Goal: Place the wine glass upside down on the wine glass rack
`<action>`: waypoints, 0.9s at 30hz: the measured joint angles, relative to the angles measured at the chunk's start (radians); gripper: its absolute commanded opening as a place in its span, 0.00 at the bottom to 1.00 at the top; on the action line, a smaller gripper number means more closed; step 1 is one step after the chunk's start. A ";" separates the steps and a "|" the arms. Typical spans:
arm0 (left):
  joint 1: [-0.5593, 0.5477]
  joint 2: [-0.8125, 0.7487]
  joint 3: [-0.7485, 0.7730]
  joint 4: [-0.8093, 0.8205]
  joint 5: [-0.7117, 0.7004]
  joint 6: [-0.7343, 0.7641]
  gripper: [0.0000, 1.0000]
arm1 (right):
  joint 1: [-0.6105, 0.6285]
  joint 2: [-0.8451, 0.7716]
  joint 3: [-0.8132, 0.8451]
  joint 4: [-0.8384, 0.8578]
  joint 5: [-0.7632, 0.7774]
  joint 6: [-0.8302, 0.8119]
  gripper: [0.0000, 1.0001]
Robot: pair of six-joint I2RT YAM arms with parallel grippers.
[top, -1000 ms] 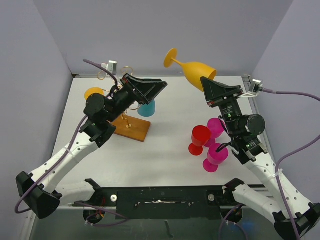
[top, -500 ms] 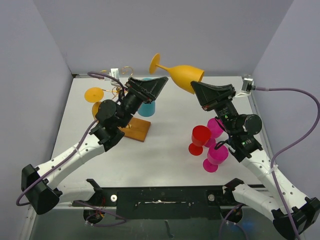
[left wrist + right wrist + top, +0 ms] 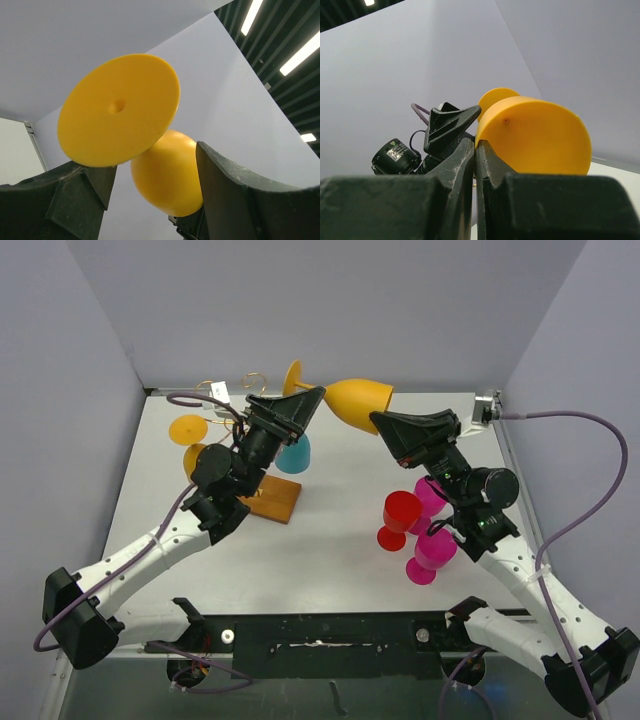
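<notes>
Two grippers meet on one glass here, and that is where you can lose it. The wine glass hangs in the air at 12 o'clock in the top view, on its side with its foot toward 9 o'clock. Your right gripper is pinched tight on the bowl's rim and carries it alone. Your left gripper has its jaws wide apart at the foot end, with no contact that I can see. A rim pinch probably resists twisting poorly, so if your left jaws land on the foot's edge rather than the stem, the glass may pivot or pop free. Let go on the right too soon and it drops. The wine glass rack at 10 o'clock already carries an orange glass, with a teal glass close by, so a careless swing could hit either. The stem is visible in the top view. Your left arm covers most of the rack, so you cannot tell which arm is free.
</notes>
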 measured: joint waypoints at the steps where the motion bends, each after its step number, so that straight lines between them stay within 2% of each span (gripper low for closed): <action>1: 0.000 0.001 0.002 -0.001 -0.002 -0.013 0.57 | 0.000 0.003 -0.001 0.002 -0.010 0.003 0.00; 20: 0.000 0.035 0.018 -0.009 -0.022 -0.146 0.31 | 0.007 -0.030 -0.099 0.058 -0.057 0.019 0.00; 27: 0.006 0.057 0.018 -0.006 -0.019 -0.169 0.29 | 0.007 -0.042 -0.136 0.070 -0.071 0.037 0.00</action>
